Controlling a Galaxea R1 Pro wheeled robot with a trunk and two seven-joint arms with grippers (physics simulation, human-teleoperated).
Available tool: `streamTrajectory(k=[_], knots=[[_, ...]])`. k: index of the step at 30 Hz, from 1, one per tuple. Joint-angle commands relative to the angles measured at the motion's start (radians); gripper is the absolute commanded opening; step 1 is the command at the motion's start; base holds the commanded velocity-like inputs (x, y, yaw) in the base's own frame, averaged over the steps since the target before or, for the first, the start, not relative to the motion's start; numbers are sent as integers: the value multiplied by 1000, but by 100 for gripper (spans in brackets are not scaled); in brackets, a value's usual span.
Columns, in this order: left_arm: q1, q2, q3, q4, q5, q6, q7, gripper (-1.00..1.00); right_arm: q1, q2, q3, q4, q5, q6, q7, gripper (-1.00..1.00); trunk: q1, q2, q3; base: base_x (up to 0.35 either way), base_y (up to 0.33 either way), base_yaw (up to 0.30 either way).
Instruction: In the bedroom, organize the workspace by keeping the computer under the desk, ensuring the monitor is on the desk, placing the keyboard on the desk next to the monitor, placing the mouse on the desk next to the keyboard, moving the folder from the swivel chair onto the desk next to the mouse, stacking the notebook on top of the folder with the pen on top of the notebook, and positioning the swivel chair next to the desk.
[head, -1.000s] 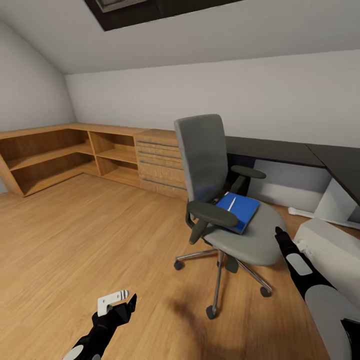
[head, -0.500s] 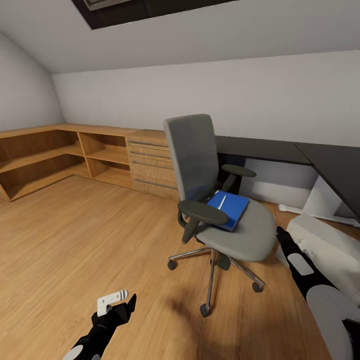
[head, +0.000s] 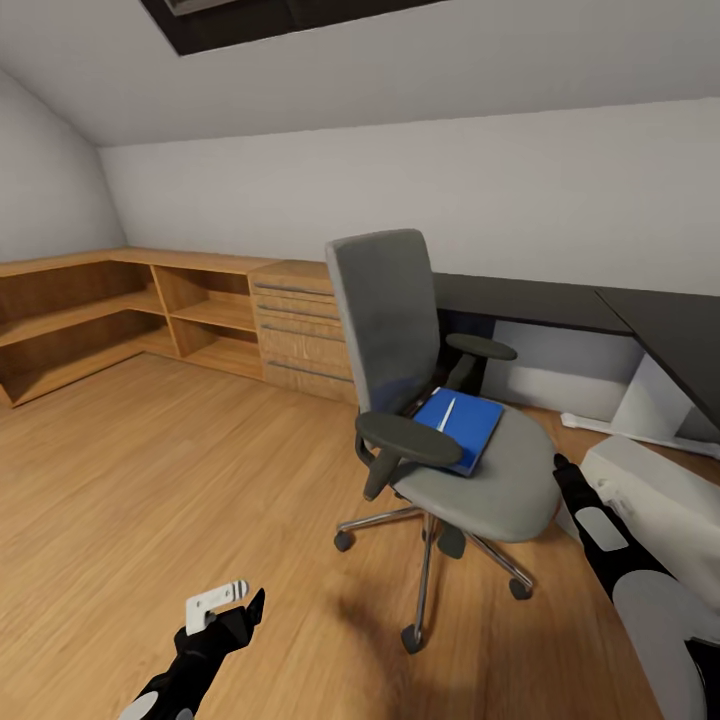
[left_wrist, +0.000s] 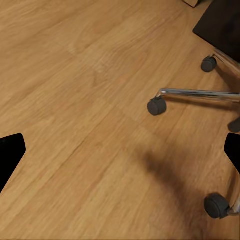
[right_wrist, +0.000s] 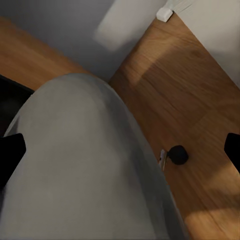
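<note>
Your right gripper (head: 558, 466) is nearer; the blue folder (head: 458, 428) lies just ahead on its left, long side pointing away. It's open, holding nothing.

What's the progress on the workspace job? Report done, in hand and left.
Done: nothing yet visibly. The folder lies on the swivel chair seat with a thin white pen on it.
In hand: nothing; the left gripper and right gripper look open, the right near the seat edge.
Left: moving the folder to the desk, and the rest.
</note>
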Motion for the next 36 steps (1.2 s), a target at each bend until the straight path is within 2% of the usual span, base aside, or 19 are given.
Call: streamTrajectory(k=[1,13,20,23,24,26,36], knots=[[0,-1,1,-2,11,5,3,100,-1,0,0,1,-11,-2,3,100,0,0,-1,30,0,0],[0,-1,1,-2,11,5,3,100,0,-6,-2,1,-13,26,-3,100,0,0,-1,37,0,0],[0,-1,0,-2,11,5,3,100,0,-17,-3,0,-18,117,-2,100,0,0,-1,246,0,0],[0,-2,-2,-2,10,4,3,100,0,-25,-2,0,-54,149,-1,100,0,0,-1,104,0,0],[0,-2,-1,-2,9,4,3,100,0,-34,-2,0,-95,179,-1,100,0,0,-1,39,0,0],[0,-2,-1,-2,9,4,3,100,0,-37,-2,0,-109,194,0,100,0,0,-1,97,0,0],[0,-2,-1,0,9,4,4,100,1,-42,-2,0,-133,210,2,100,0,0,-1,120,0,0]])
